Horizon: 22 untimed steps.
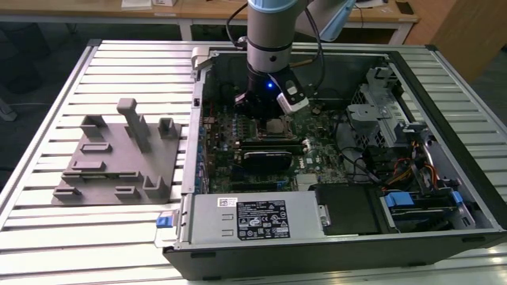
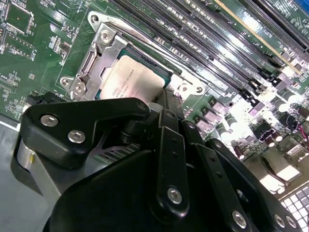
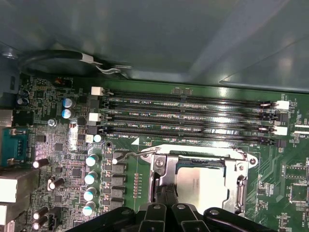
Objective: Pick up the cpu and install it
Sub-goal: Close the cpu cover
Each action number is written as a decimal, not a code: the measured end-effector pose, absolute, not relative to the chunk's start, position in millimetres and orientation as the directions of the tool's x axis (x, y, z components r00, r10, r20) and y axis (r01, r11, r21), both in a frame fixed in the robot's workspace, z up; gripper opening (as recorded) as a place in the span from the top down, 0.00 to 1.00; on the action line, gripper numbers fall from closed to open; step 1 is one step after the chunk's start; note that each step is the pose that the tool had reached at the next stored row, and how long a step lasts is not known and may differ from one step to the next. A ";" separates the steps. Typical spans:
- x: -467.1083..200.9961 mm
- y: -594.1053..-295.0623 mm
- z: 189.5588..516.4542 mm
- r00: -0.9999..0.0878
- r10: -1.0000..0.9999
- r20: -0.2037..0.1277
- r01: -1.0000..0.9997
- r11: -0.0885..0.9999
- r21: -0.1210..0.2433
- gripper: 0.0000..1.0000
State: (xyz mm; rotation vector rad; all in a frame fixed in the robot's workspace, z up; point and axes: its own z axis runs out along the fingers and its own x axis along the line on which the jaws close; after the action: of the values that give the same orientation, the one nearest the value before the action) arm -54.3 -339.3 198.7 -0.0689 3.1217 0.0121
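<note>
The cpu (image 2: 133,79) is a silvery-grey square chip lying flat in the open metal socket frame (image 2: 91,63) on the green motherboard; it also shows in the first wrist view (image 3: 202,186) and the exterior view (image 1: 276,125). My gripper (image 2: 170,102) hangs low over the board inside the computer case (image 1: 475,196). Its two black fingers (image 3: 166,194) stand pressed together, tips down at the chip's edge, with nothing seen between them. Whether the tips touch the chip I cannot tell. The gripper's black linkage hides part of the socket.
Rows of memory slots (image 3: 193,118) run beside the socket. Capacitors (image 3: 91,179) stand on its other side. A black card (image 1: 269,159), a power supply (image 1: 253,217) and drive cages (image 1: 404,142) crowd the case. A grey fixture with blocks (image 1: 119,157) lies at the exterior view's left.
</note>
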 end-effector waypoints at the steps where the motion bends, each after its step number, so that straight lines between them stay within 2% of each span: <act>1: -54.3 -339.3 198.5 -0.999 -0.044 -0.019 -0.044 0.999 0.007 0.89; 22: -54.3 -339.4 201.5 -0.999 -0.044 -0.019 -0.044 0.999 0.007 0.89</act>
State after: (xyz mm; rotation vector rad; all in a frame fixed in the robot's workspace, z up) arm -54.3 -339.4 201.5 -0.0690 3.1218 0.0119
